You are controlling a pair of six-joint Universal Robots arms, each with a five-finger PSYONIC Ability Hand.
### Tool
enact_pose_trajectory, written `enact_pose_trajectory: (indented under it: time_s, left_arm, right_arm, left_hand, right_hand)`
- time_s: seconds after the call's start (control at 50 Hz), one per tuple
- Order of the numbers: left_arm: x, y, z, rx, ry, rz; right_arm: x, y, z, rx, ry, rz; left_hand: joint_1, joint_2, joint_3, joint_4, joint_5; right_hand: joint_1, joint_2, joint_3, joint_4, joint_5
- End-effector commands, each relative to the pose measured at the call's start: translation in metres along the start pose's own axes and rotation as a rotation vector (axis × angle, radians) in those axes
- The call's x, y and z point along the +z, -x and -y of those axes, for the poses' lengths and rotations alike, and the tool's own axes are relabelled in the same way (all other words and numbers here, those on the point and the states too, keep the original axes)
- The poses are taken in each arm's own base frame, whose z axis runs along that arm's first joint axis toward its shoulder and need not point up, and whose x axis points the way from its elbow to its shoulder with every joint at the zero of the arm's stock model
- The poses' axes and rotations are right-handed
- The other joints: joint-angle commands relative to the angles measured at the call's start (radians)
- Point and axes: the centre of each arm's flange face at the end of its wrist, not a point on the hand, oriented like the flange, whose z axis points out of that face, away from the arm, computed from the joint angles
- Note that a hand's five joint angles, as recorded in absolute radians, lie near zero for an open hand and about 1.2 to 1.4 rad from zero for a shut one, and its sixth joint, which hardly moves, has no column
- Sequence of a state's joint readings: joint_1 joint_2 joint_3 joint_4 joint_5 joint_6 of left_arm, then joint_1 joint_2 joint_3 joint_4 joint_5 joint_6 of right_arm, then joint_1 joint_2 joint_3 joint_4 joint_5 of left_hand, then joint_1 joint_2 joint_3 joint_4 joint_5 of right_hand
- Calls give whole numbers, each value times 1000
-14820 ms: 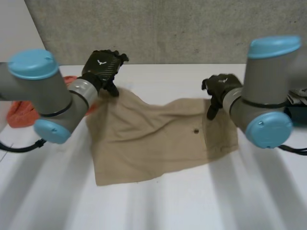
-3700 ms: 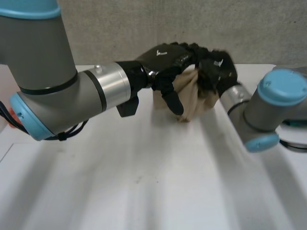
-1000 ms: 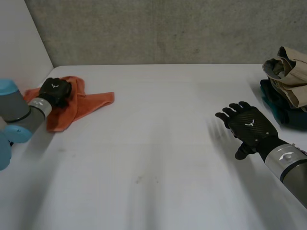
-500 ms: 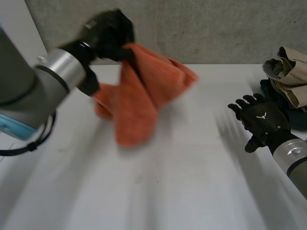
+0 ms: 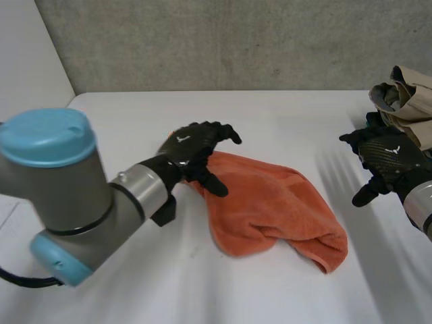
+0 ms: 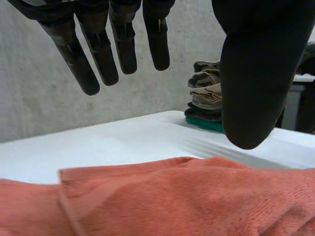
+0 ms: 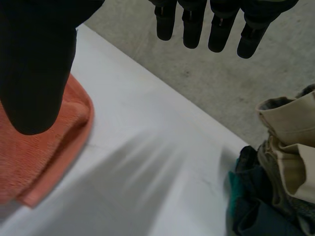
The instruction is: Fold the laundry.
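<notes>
- My left hand [image 5: 194, 144] hangs over the far-left end of the orange towel [image 5: 270, 199]. Its fingers [image 6: 123, 44] are straight and spread, with the thumb held apart from them. Nothing is pinched, and I see air between the fingertips and the cloth.
- The towel lies on the white table [image 5: 283, 115], roughly in the middle and slightly nearer my right side. It is a rumpled, doubled-over heap, not a flat sheet.
- I judge that it sits there because this is the open working area where both arms can reach it.
- My right hand [image 5: 385, 158] is also slack and spread, fingers [image 7: 221, 29] straight, holding nothing. It is off to the side, well apart from the towel's near-right end [image 7: 34, 162] and just beside the stack of folded clothes [image 5: 408, 91].
- That leaves the centre free. I take the stack [image 7: 280, 147] at the table's right edge to be where finished pieces go.
- The towel's long axis runs on a diagonal, from under my left hand at the far left to a rounded, bunched end at the near right. That end points toward my right arm's side.
- One hemmed edge shows beneath my left palm [image 6: 64, 196]. I cannot pick out the corners in the bunching.
- The fold itself is not yet begun; the cloth first needs spreading flat along that diagonal.
</notes>
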State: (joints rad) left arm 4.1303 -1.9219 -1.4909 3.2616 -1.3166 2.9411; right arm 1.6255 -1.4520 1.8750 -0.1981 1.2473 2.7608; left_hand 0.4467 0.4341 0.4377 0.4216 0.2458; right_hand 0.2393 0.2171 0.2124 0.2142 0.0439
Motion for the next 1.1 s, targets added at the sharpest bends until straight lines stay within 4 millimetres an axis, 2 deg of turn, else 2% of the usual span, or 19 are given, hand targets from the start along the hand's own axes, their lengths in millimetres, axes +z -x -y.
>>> enact_pose_trajectory:
  time_s: [0.02, 0.1, 0.24, 0.26, 0.32, 0.36, 0.38, 0.4, 0.42, 0.48, 0.58, 0.82, 0.98, 1.02, 1.1]
  left_arm:
    - [-18, -3, 8, 153, -36, 5]
    - [-10, -1, 5, 241, -48, 4]
    - [23, 16, -28, 537, 26, 11]
    - [27, 21, -31, 574, 35, 16]
    - [43, 46, -35, 688, 53, 57]
    - [50, 73, -33, 741, 66, 97]
    - [52, 80, -33, 748, 69, 103]
    - [54, 85, -35, 748, 71, 101]
    - [58, 87, -35, 749, 65, 87]
    - [70, 87, -40, 747, 45, 10]
    - [78, 88, -50, 750, 36, -69]
    - [86, 80, -72, 741, 42, -149]
    - [96, 70, -88, 744, 43, -187]
    - [98, 70, -89, 747, 42, -186]
    - [101, 67, -89, 752, 35, -190]
  right_arm:
    - [-7, 3, 21, -4, 85, 141]
    - [-9, 13, 20, -31, 125, 237]
    - [-19, 33, 8, -77, 159, 306]
    - [-24, 45, 12, -90, 138, 336]
    - [-33, 65, 21, -112, 81, 375]
    - [-38, 83, 26, -127, 30, 396]
    - [-39, 89, 28, -136, 18, 396]
    - [-40, 99, 30, -157, 0, 379]
    - [-40, 99, 30, -157, 0, 379]
    - [-33, 109, 18, -202, 55, 293]
    - [-27, 103, 7, -233, 116, 195]
    - [-39, 110, -20, -230, 188, 240]
    - [-36, 101, -28, -213, 196, 221]
    - [-35, 100, -28, -213, 194, 217]
    - [-34, 97, -30, -203, 203, 206]
  left_hand:
    - [-1, 11, 8, 24, 25]
    - [-13, 0, -4, 12, 13]
    - [-39, -27, -30, -14, -13]
    - [-39, -27, -30, -14, -13]
    - [-37, -24, -27, -11, -10]
    - [-39, -27, -30, -14, -13]
    - [-42, -30, -33, -17, -16]
    - [-45, -33, -36, -20, -19]
    - [-45, -33, -36, -20, -19]
    - [-45, -33, -36, -20, -19]
    - [-4, 8, 5, 21, 22]
    - [96, 108, 105, 121, 122]
    - [116, 129, 125, 141, 142]
    - [201, 213, 210, 226, 227]
    - [643, 656, 653, 669, 670]
  right_hand:
    - [-65, -43, -38, -40, -44]
    - [-65, -43, -38, -40, -44]
    - [-65, -43, -38, -40, -44]
    - [-65, -43, -38, -40, -44]
    - [-65, -43, -38, -40, -44]
    - [-65, -43, -38, -40, -44]
    - [-65, -43, -38, -40, -44]
    - [-65, -43, -38, -40, -44]
    - [-65, -43, -38, -40, -44]
    - [-65, -43, -38, -40, -44]
    - [-65, -43, -38, -40, -44]
    - [-65, -43, -38, -40, -44]
    - [-65, -43, -38, -40, -44]
    - [-65, -43, -38, -40, -44]
    - [-65, -43, -38, -40, -44]
